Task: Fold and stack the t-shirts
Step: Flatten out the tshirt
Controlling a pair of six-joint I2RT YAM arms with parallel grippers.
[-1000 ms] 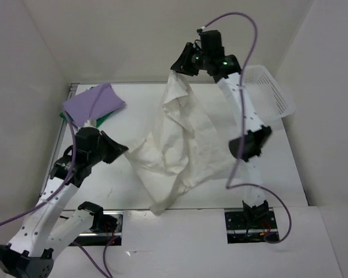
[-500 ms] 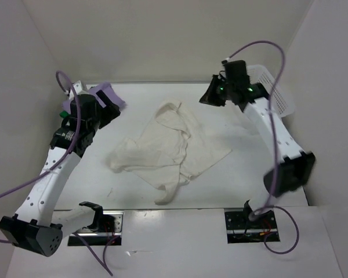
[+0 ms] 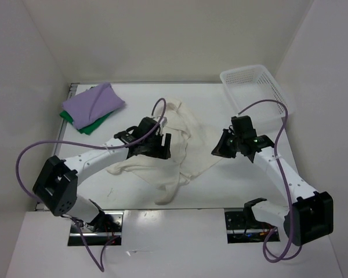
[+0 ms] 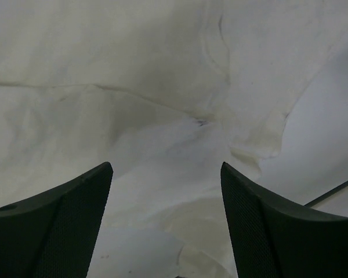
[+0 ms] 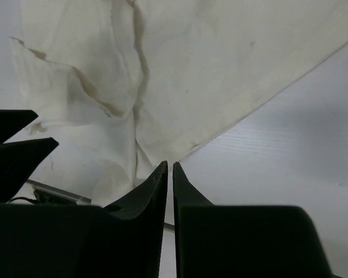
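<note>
Top external view gives me the cream t-shirt [image 3: 188, 136] crumpled on the table [image 3: 133, 116] at mid-frame, my left gripper [image 3: 162, 146] spread wide directly over its middle and my right gripper [image 3: 218, 149] nearly closed at its right hem, nothing visibly pinched, so left is nearer.

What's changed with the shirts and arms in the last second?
The right pincer let go of the cream shirt it held aloft; it dropped and lies crumpled. Both arms came down to it: left pincer open over its middle, right pincer shut by its right edge. The purple shirt, green shirt and basket stayed put.
</note>
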